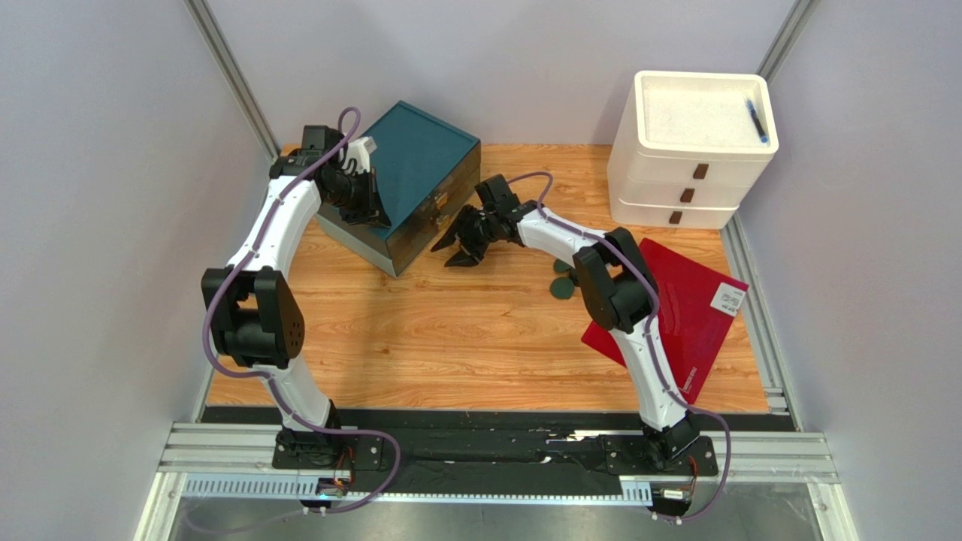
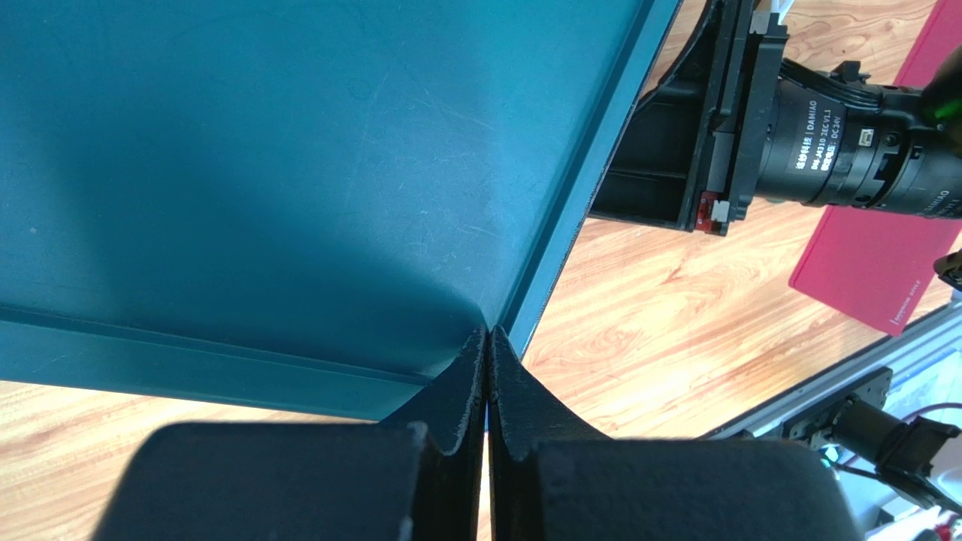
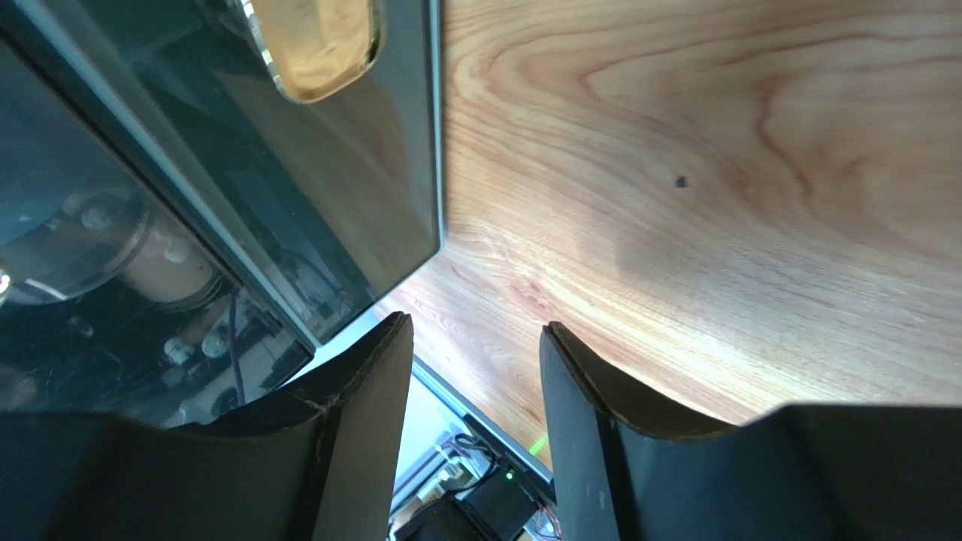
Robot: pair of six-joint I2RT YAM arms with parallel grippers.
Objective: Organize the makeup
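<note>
Two small round dark-green compacts [image 1: 560, 287] of the makeup lie on the wooden table beside my right arm. A teal box [image 1: 427, 158] with dark glossy walls stands at the back left. Gold-coloured metal fittings sit on the outside of its wall [image 3: 215, 203]. My right gripper [image 1: 460, 248] [image 3: 474, 338] hangs open just off the box's right side, with nothing between its fingers. My left gripper [image 1: 359, 203] [image 2: 488, 338] is shut, its tips right against the teal lid [image 2: 282, 169].
A white three-drawer unit [image 1: 689, 169] stands at the back right with a blue pen [image 1: 757, 120] on top. A flat red sheet [image 1: 683, 310] [image 2: 892, 259] lies right of my right arm. Grey walls close in the table on both sides.
</note>
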